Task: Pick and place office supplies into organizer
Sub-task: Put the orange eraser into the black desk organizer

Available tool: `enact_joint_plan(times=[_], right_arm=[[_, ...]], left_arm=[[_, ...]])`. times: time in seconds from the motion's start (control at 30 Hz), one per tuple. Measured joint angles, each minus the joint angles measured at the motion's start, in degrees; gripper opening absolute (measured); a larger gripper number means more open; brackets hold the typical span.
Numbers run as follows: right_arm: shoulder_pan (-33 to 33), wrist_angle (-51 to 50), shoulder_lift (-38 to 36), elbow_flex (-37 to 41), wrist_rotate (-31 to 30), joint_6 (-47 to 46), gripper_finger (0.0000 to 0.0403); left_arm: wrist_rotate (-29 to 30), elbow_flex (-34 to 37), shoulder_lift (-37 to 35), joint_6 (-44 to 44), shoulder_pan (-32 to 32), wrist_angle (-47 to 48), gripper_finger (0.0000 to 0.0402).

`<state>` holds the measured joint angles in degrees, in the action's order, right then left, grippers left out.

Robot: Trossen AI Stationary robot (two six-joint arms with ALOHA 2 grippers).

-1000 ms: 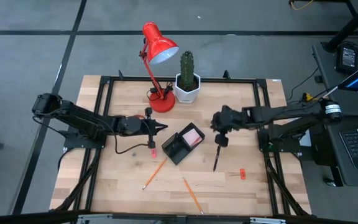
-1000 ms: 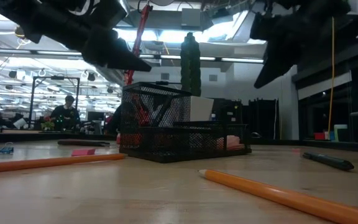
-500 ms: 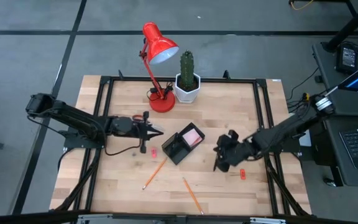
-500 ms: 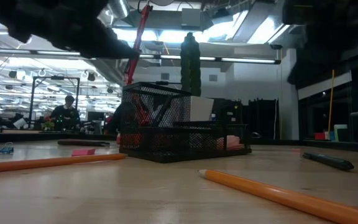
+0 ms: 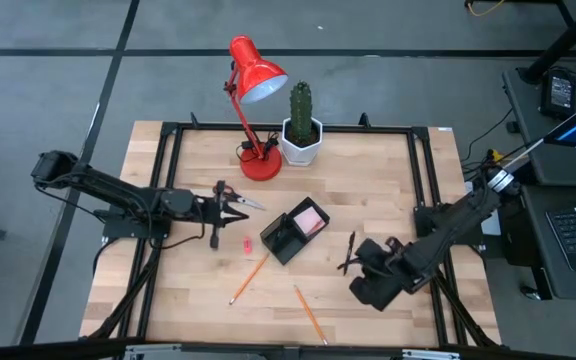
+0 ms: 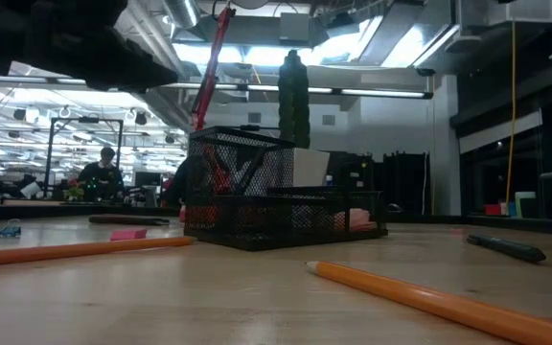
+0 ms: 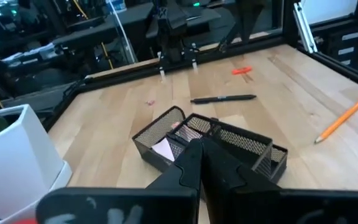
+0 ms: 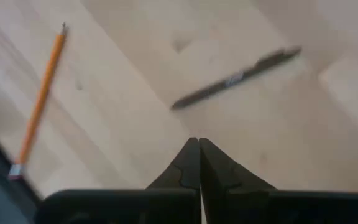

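Observation:
The black mesh organizer (image 5: 290,230) (image 7: 211,140) (image 6: 276,206) stands mid-table with the pink sticky pad (image 5: 310,218) inside. My left gripper (image 5: 240,208) (image 7: 197,145) hovers left of it, shut, pointing at it. A pair of scissors with red handles is beside that gripper. The black pen (image 5: 349,250) (image 8: 235,78) lies flat, right of the organizer. My right gripper (image 5: 350,270) (image 8: 194,143) is shut and sits at the pen's near end, apart from it. Two orange pencils (image 5: 249,278) (image 5: 309,313) and a pink piece (image 5: 247,243) lie on the wood.
The red desk lamp (image 5: 253,85) and the cactus in its white pot (image 5: 301,130) stand at the far edge. A small red piece (image 7: 241,71) lies beyond the pen in the left wrist view; the right arm covers it from above. A black frame borders the table (image 5: 168,160).
My right gripper has swung from over the pen's far end toward the table's near edge and down, ending by the pen's near end. My left gripper has drawn back toward the table's left edge, away from the organizer. Nothing on the table has moved.

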<state>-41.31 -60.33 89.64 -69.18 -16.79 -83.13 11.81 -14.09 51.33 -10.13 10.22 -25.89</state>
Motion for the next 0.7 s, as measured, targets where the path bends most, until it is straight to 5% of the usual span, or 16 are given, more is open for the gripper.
enact_joint_plan(times=[0.37,0.7], right_arm=[[-9.43,-11.32,0.05,0.08,0.60,-28.81,0.0006],[-13.08,-11.65,2.87,0.08,0.57,-36.69,0.0061]], left_arm=[[0.00,0.02,-0.48,0.33,0.00,-0.08,0.0002],[0.00,0.02,-0.48,0.35,0.00,-1.00,0.0001]])
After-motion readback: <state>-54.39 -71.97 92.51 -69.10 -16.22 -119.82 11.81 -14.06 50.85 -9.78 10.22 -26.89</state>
